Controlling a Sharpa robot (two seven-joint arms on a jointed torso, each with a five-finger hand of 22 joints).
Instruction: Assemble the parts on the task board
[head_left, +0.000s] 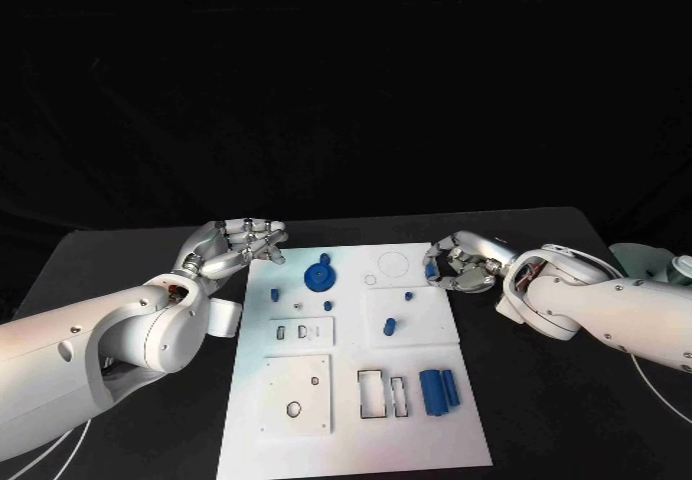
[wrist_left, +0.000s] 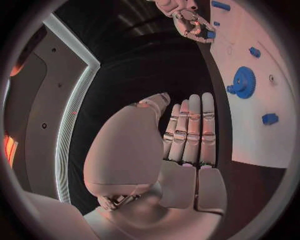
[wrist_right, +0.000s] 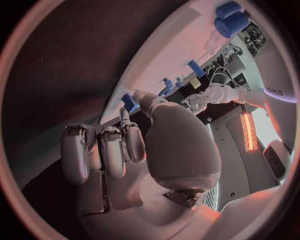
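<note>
The white task board (head_left: 346, 440) lies in the middle of the table. On it are a blue gear (head_left: 320, 274), small blue pegs (head_left: 389, 325) and two blue blocks (head_left: 440, 388). My right hand (head_left: 464, 264) is at the board's far right edge and pinches a small blue part (head_left: 433, 268) between thumb and a finger; the part (wrist_right: 129, 102) shows at the thumb tip. My left hand (head_left: 238, 245) hovers at the board's far left corner, its fingers (wrist_left: 190, 130) partly curled and side by side, holding nothing. The left wrist view shows the gear (wrist_left: 244, 82) and the right hand (wrist_left: 190, 22).
White inset plates with holes and slots (head_left: 296, 395) occupy the board's near half, with an outlined circle (head_left: 392, 264) at its far edge. A pale object (head_left: 642, 262) stands at the table's right edge. Bare black table lies on both sides of the board.
</note>
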